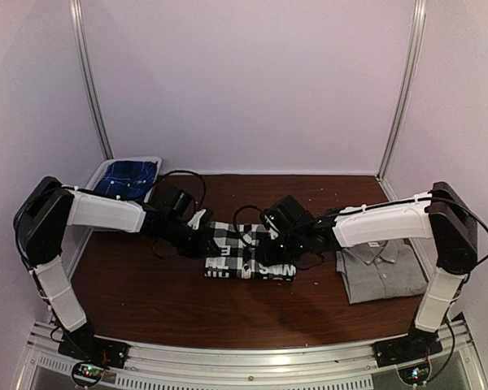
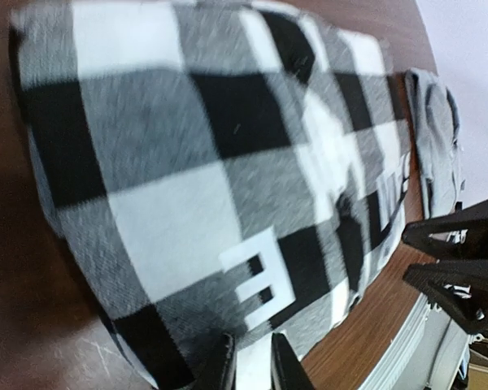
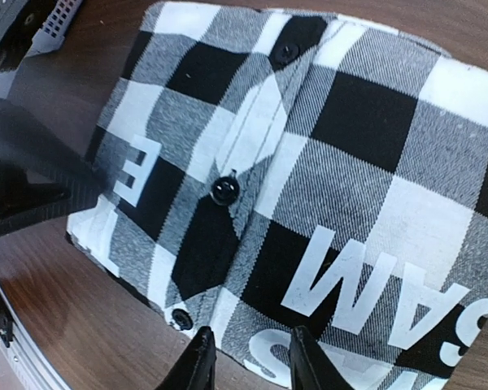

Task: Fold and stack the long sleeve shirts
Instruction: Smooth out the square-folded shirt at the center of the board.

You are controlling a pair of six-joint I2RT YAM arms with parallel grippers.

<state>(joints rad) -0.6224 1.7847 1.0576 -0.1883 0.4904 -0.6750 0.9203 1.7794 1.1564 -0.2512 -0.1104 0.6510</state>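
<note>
The black-and-white check shirt (image 1: 248, 262) lies folded at the table's middle, its white lettering facing the front. It fills the left wrist view (image 2: 211, 162) and the right wrist view (image 3: 325, 162). My left gripper (image 1: 202, 223) is at its left end; the jaws (image 2: 254, 357) stand close together with white cloth between them. My right gripper (image 1: 272, 236) hovers over the shirt's right part, and its jaws (image 3: 250, 349) stand apart over the lettered edge. The grey collared shirt (image 1: 382, 272) lies folded at the right, apart from both grippers, and shows in the left wrist view (image 2: 435, 130).
A white bin (image 1: 98, 172) holding blue cloth (image 1: 128, 177) stands at the back left. White walls close the back and sides. The metal rail (image 1: 244, 357) with the arm bases runs along the near edge.
</note>
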